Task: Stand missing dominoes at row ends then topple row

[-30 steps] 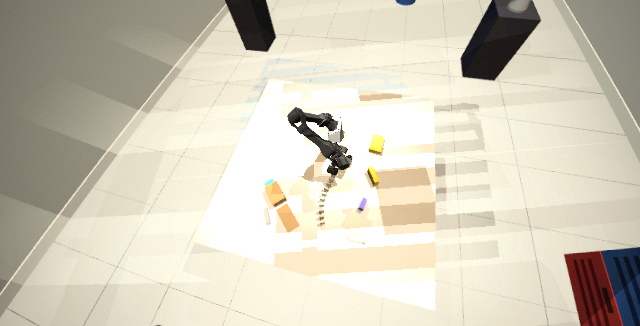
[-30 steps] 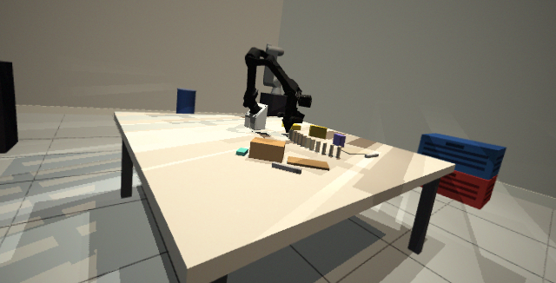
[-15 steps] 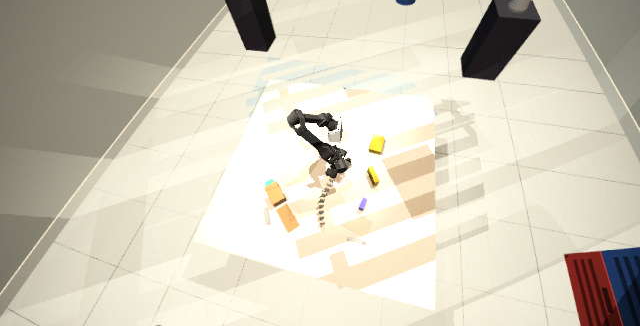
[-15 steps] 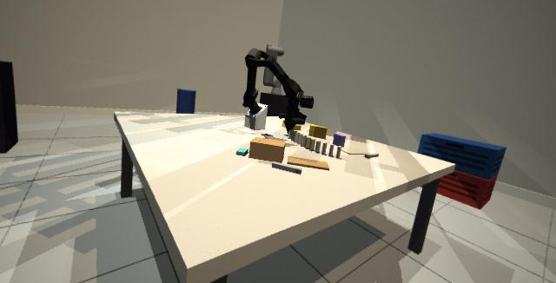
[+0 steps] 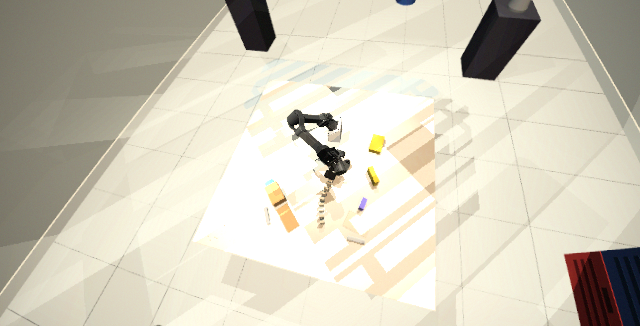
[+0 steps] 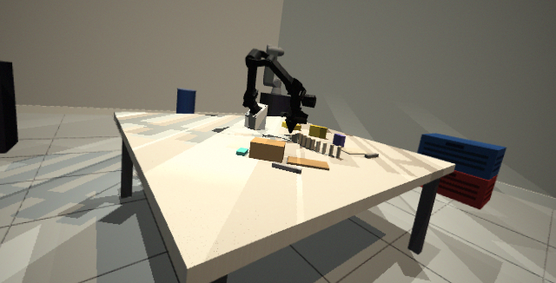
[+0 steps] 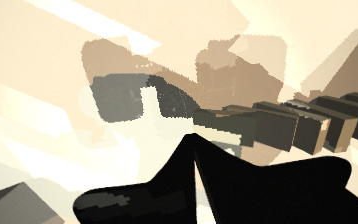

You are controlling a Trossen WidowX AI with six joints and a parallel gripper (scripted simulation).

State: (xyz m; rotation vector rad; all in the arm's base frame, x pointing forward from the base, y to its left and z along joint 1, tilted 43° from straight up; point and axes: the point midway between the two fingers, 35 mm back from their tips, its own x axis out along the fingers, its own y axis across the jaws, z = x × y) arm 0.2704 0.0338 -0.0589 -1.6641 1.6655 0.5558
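Observation:
A curved row of small dominoes (image 5: 321, 211) (image 6: 318, 146) (image 7: 277, 129) runs away from the arm. Those at the far end stand upright and apart. Those nearest the arm look crowded in the wrist view, and some seem tilted; whether they touch is unclear. My gripper (image 5: 330, 177) (image 6: 291, 131) (image 7: 190, 138) is shut and empty, pointing down low beside the arm-side end of the row. Its fingers hide part of that end in the wrist view, so contact cannot be told.
An orange block (image 5: 275, 193) (image 6: 267, 150), an orange slab (image 5: 288, 219) (image 6: 308, 162), a teal piece (image 6: 241, 151) and a grey bar (image 5: 267, 215) (image 6: 287, 167) lie on one side. Yellow blocks (image 5: 377, 143) (image 6: 318, 131), a purple block (image 5: 363, 204) (image 6: 339, 140) and another bar (image 5: 356, 240) (image 6: 372, 155) are opposite.

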